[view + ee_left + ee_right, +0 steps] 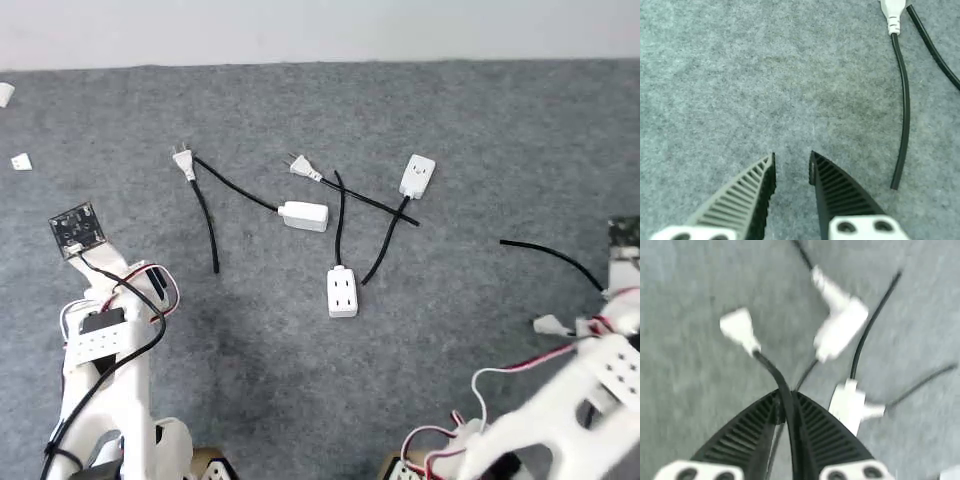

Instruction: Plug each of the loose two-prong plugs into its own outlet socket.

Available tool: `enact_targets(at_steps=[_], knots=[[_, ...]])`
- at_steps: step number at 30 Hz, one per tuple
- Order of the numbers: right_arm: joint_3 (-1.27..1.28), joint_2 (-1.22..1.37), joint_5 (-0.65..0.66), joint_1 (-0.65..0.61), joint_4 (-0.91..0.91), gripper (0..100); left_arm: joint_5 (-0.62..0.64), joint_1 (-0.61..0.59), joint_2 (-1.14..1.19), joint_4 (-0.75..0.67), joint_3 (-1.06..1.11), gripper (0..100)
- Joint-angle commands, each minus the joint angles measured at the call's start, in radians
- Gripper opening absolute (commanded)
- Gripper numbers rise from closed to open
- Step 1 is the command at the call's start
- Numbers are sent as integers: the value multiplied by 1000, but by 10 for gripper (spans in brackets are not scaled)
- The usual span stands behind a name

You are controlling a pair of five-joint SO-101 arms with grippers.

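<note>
Three white outlet sockets lie mid-table on short black leads: one [305,215], one [417,175] and one [342,291]. Two loose white two-prong plugs [183,160] [300,167] lie beyond them. My left gripper [791,159] hovers open over bare carpet, and the nearer plug [890,11] and its black lead [902,100] lie ahead of it to one side. My right gripper [787,397] is shut on a black lead, lifted off the table at the right. Its white plug [740,327] [550,325] sticks out past the fingertips, with blurred sockets [840,330] [850,405] on the carpet below.
The table is covered in grey carpet [470,120]. The leads cross one another in the middle. The held lead's free end [503,242] trails towards the centre. Small white bits [21,161] lie at the far left edge. The left arm [100,340] stands at the front left.
</note>
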Motion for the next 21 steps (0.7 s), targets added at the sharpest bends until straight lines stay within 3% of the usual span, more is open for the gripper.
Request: enact_targets(at_steps=[1,10,16,21], knots=[[-60,-28,-66,-99,-73,8,-9,-8,-9,3,-47,101],[-28,-2,-173,-298,-234,9,-9,-8,-9,3,-47,101],[23,176,-250,-433,-346,9,-9,-8,-9,3,-47,101],[17,317,-316,-476,-447,16,-9,-8,-9,3,-47,101]])
